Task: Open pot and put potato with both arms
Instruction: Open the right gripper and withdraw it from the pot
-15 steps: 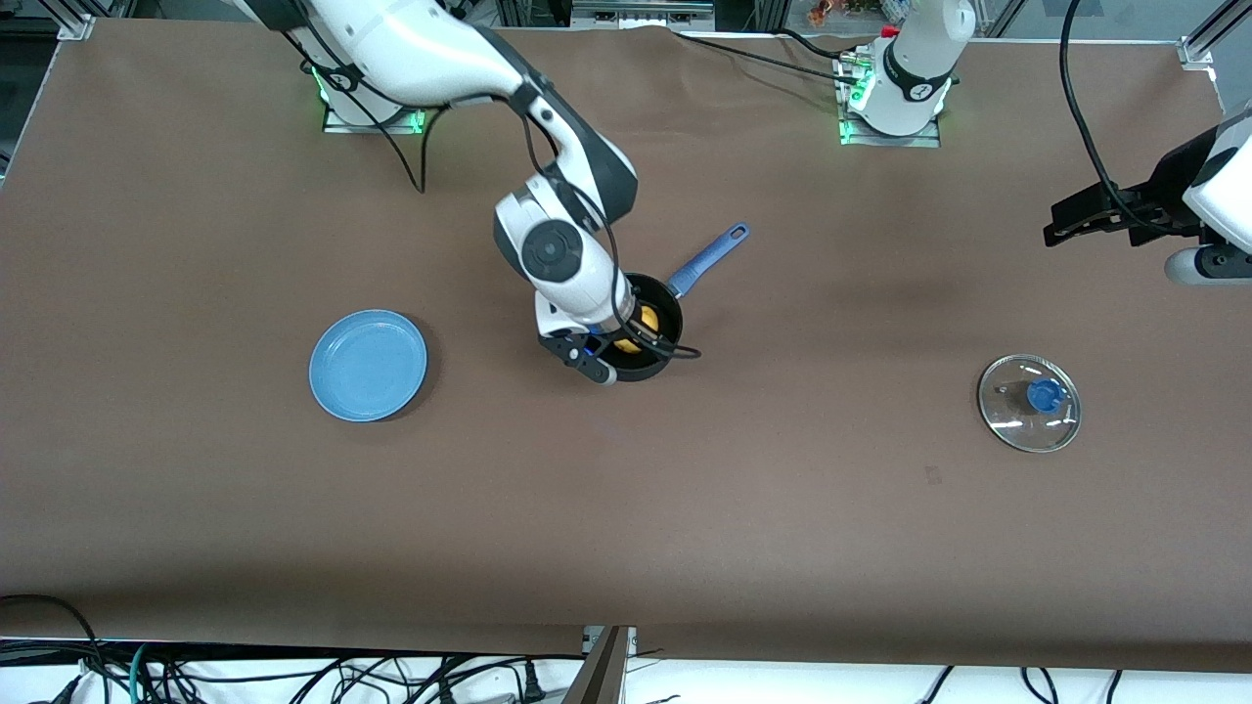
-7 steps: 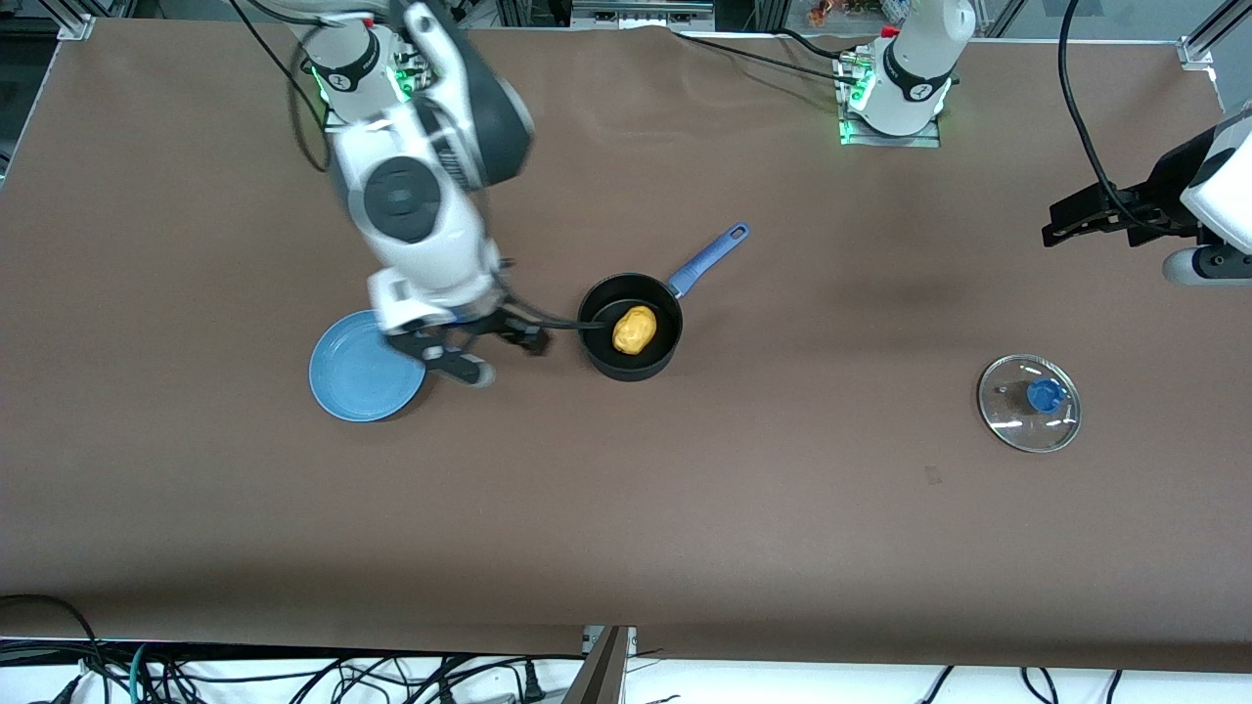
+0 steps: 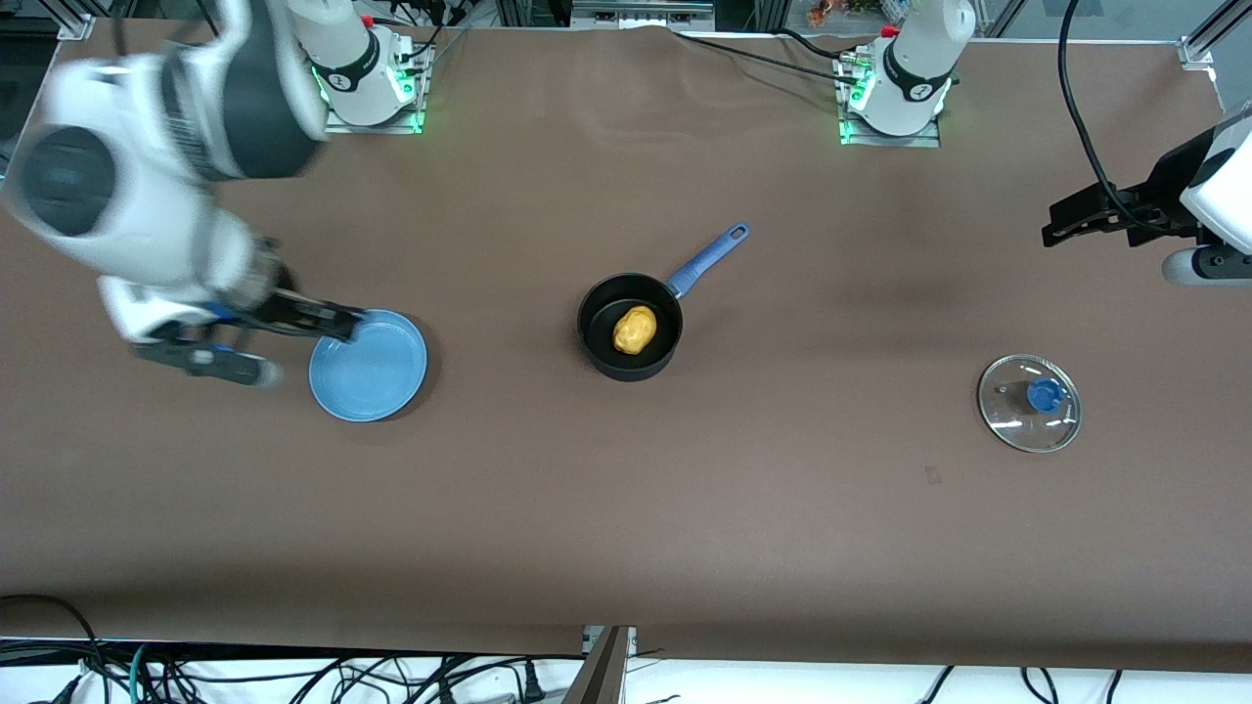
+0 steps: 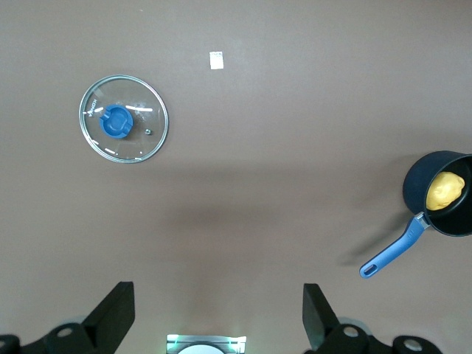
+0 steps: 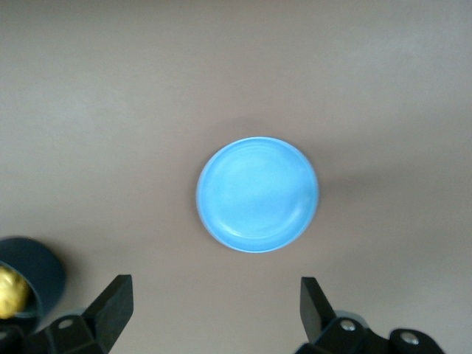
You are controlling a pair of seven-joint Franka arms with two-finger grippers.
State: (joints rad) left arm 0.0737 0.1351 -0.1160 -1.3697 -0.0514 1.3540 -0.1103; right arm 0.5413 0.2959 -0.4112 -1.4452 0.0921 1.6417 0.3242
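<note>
Brown table: yellow lumpy potato inside the lidless small black saucepan at frame centre — right gripper spread at mid-left, left gripper spread, empty, at right edge.

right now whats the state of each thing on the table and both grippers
pot: open, lid off, upright, potato inside
potato: lying in the pot
lid: flat on the table, knob up, toward the left arm's end, apart from the pot
plate: bare, toward the right arm's end
right gripper: open, holding nothing, up in the air by the plate's edge
left gripper: open, holding nothing, arm waiting at its end of the table
</note>
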